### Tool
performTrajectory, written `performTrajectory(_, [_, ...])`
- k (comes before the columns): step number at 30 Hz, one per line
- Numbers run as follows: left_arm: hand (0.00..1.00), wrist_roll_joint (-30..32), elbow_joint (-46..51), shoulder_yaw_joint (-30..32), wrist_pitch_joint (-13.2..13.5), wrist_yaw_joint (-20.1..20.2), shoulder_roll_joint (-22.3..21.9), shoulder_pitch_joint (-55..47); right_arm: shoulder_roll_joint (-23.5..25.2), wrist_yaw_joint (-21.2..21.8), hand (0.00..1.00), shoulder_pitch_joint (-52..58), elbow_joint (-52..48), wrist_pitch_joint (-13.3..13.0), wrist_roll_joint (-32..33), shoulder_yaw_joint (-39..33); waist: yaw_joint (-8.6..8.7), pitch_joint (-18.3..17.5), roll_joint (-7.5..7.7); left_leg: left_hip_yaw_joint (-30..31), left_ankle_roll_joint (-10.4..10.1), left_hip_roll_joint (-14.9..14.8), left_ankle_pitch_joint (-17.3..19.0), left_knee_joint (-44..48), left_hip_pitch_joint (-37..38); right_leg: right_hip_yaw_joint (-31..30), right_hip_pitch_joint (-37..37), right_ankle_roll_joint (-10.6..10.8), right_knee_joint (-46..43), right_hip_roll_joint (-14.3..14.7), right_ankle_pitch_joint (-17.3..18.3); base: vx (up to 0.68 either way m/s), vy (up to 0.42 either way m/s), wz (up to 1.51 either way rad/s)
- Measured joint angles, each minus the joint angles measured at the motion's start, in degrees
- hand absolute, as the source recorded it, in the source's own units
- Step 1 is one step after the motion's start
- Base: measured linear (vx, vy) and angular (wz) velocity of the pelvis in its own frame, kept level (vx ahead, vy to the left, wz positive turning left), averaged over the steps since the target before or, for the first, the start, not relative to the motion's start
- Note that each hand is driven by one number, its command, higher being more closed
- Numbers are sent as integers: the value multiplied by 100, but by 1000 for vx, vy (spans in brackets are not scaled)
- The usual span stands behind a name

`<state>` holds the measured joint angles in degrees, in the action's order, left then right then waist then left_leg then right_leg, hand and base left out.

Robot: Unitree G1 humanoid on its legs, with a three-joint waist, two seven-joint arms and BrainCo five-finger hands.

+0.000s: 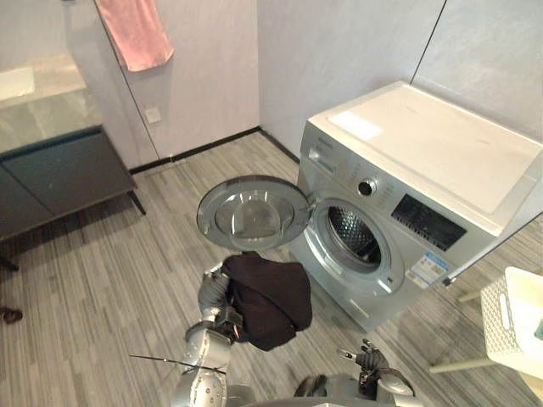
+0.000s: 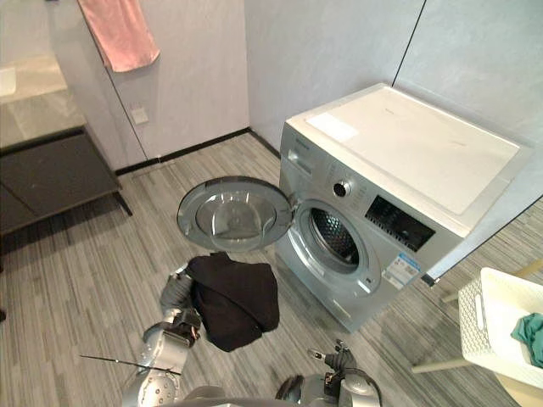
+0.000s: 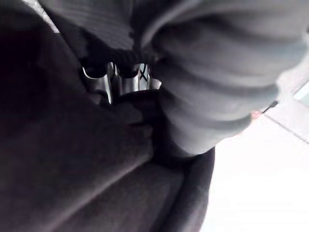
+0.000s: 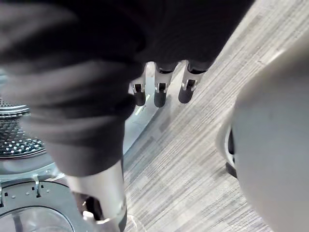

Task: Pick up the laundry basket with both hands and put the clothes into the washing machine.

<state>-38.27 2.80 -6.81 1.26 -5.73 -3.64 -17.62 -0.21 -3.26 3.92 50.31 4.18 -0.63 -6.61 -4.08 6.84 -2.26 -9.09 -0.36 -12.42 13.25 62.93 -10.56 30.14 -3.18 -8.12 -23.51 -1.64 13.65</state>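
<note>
Laundry basket (image 2: pixel 496 326), white and slotted, stands at the far right, well apart from the fingers of both hands, with a teal cloth (image 2: pixel 530 335) lying in it. A dark garment (image 1: pixel 270 297) hangs from the left hand (image 1: pixel 212 292). In the left wrist view that hand's fingers (image 3: pixel 96 79) are curled into the dark cloth and clamped on it. Just beyond those fingers is the washing machine (image 1: pixel 424 170), its round door (image 1: pixel 252 212) swung wide open and the drum (image 1: pixel 352 233) showing behind it. The garment hangs near the door's lower edge, outside the drum. The right hand (image 1: pixel 366 356) is low above the striped floor (image 1: pixel 102 271), its fingers (image 4: pixel 159 94) spread apart and relaxed, holding nothing.
</note>
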Motion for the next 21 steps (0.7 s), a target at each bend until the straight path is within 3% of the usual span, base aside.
performTrajectory(1, [100, 1, -87, -20, -17, 40, 5, -10, 50, -53, 0, -4, 40, 20, -2, 71, -71, 19, 57, -27, 41, -66, 43, 24, -134, -220, 89, -35, 96, 41, -32, 375, 62, -157])
performTrajectory(3, [100, -3, -326, -331, -66, 109, 50, 18, 78, -59, 0, -40, 71, 26, -20, 184, -100, -22, 44, 179, -74, -36, 260, -741, -328, -640, 282, 39, 504, 153, -190, 369, 95, -122])
performTrajectory(5, [100, -8, -687, -725, -141, 233, 51, 58, 74, -43, 0, -253, 412, 86, -176, 433, -125, -53, 47, 1009, -218, 355, 358, -2547, -246, -1201, 381, 176, 848, 192, -385, 314, 156, -142])
performTrajectory(6, [100, -3, -967, -900, -170, 337, 60, 137, 87, -25, 0, -360, 635, 83, -239, 484, -124, -71, -6, 1544, -425, 448, 139, -3647, -29, -1544, 400, 278, 955, 295, -446, 240, 170, -136])
performTrajectory(7, [100, -2, -1109, -999, -200, 393, 71, 203, 88, -23, 0, -373, 671, 87, -246, 530, -100, -76, -83, 1701, -435, 411, -194, -4054, -14, -1676, 400, 311, 970, 386, -452, 273, 235, -139])
performTrajectory(8, [100, -3, -1462, -1132, -244, 443, 145, 427, 121, -42, 0, -448, 694, 80, -333, 606, -60, -48, -81, 1588, -613, 352, -457, -4015, 8, -1924, 333, 426, 867, 400, -410, 248, 274, -116])
performTrajectory(9, [100, -10, -1551, -1125, -274, 416, 232, 551, 241, -49, 0, -458, 651, 72, -432, 691, 25, -12, 167, 1321, -565, 364, -444, -3909, -52, -2107, 44, 534, 567, 273, -366, 200, 264, -106])
performTrajectory(11, [100, -85, -1776, -1160, -267, 403, 316, 867, 313, -72, 0, -476, 691, 81, -449, 731, 9, 41, 386, 866, -415, 389, -345, -3879, -174, -2105, -481, 671, 212, 57, -313, 40, 218, -106])
performTrajectory(12, [100, -159, -1925, -1135, -265, 339, 354, 1043, 287, -91, 0, -533, 744, 88, -450, 803, -4, 80, 534, 517, -299, 383, -270, -3933, -108, -1892, -548, 861, 163, -159, -232, -18, 192, -115])
performTrajectory(15, [100, -164, -2024, -1099, -256, 214, 497, 1209, 158, -101, 0, -584, 768, 72, -460, 838, 24, 276, 347, 224, -215, 329, -20, -3793, 72, -1111, -444, 925, 165, -814, -173, -65, 182, -85])
performTrajectory(17, [100, -158, -2040, -1079, -196, 180, 598, 1267, 142, -101, 0, -589, 794, 71, -460, 838, 23, 279, 340, 164, -260, 201, 66, -3746, 80, -1131, -410, 944, 148, -1033, -177, -62, -6, -30])
performTrajectory(21, [100, -143, -2040, -1026, -25, 125, 754, 1232, 136, -127, 0, -603, 851, -34, -448, 874, 0, 276, 344, 80, -672, -302, 230, -3603, 41, -1147, -646, 1153, 198, -1435, -314, -32, -250, -38])
